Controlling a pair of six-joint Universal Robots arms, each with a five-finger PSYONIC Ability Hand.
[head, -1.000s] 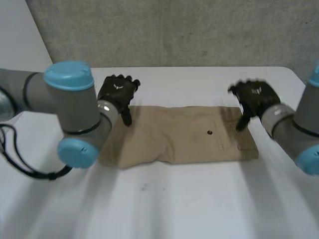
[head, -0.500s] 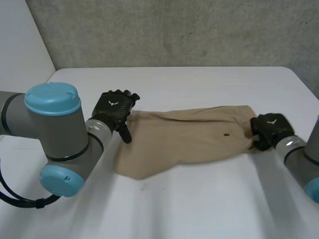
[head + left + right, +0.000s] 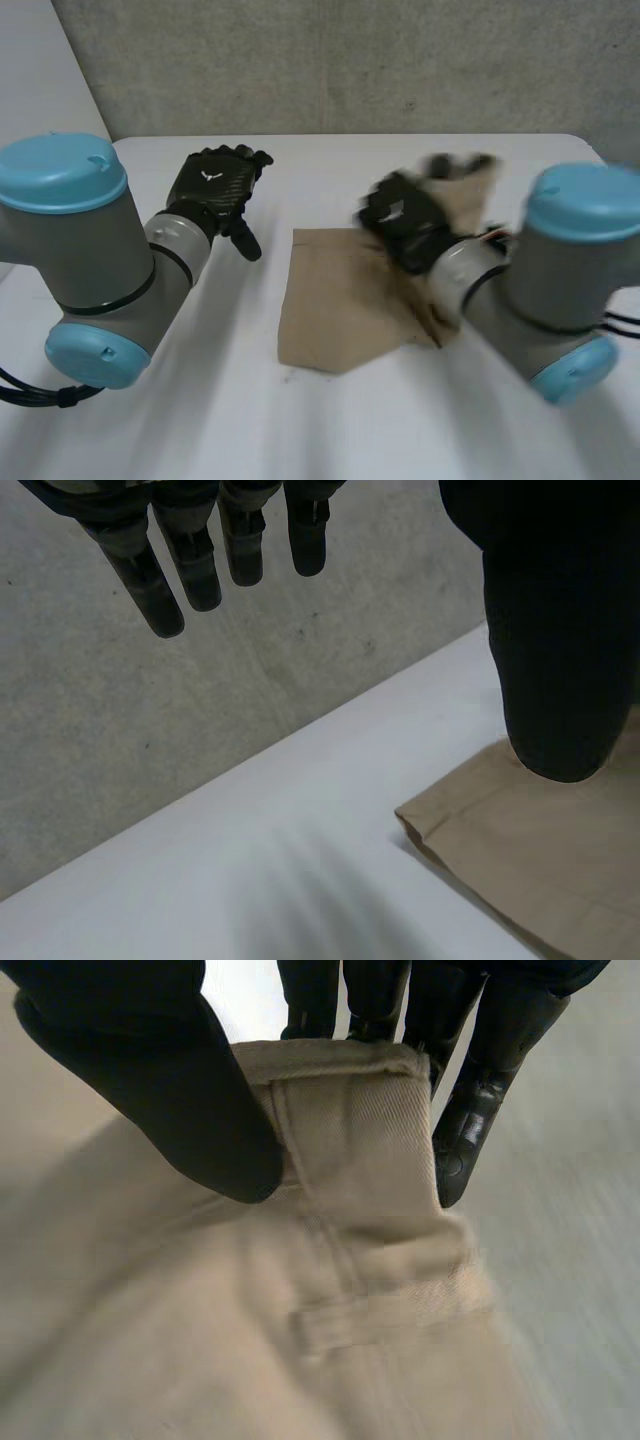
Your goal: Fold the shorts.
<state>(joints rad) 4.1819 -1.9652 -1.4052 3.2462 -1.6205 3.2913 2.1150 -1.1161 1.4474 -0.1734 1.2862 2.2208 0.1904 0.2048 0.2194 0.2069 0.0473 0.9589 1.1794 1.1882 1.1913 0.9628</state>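
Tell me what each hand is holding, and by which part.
The right hand pinches the shorts by their waistband edge. The left hand is open and holds nothing.

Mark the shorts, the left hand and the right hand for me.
shorts [image 3: 325, 300], head view, on the flat tan layer beside the right hand.
left hand [image 3: 212, 185], head view, on the back of the hand.
right hand [image 3: 170, 1080], right wrist view, on the thumb pinching the shorts.
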